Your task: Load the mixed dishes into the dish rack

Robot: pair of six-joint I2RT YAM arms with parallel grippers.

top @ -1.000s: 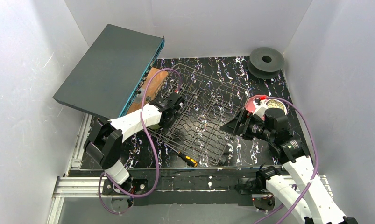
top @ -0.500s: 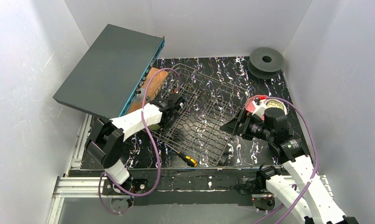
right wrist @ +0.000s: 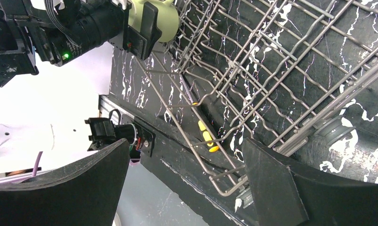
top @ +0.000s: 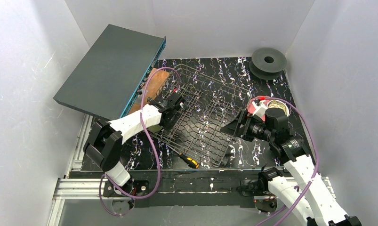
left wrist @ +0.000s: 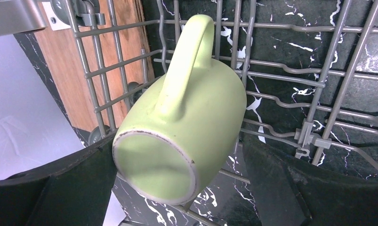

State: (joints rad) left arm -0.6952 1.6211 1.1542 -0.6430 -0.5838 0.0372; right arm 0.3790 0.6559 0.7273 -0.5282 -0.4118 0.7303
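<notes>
The pale yellow-green mug [left wrist: 187, 117] lies on its side on the wires at the left rim of the dish rack [top: 205, 113], base toward the camera and handle up. My left gripper [left wrist: 180, 141] is open around it, with a clear gap between the mug and the right finger [left wrist: 281, 188]. From above, the mug [top: 154, 124] shows under my left wrist, at the left gripper [top: 160, 120]. My right gripper [top: 231, 127] hangs open and empty at the rack's right side. The pink plate [top: 260, 104] is partly hidden behind my right wrist.
A big dark grey box [top: 109, 70] leans at the back left over a wooden board [top: 153, 84]. A black spool [top: 269, 61] sits at the back right. A yellow-handled screwdriver [top: 189, 161] lies by the rack's near edge. White walls enclose the table.
My left jaws have spread wider and let go of the mug, which stays on the rack wires. The right arm has barely shifted.
</notes>
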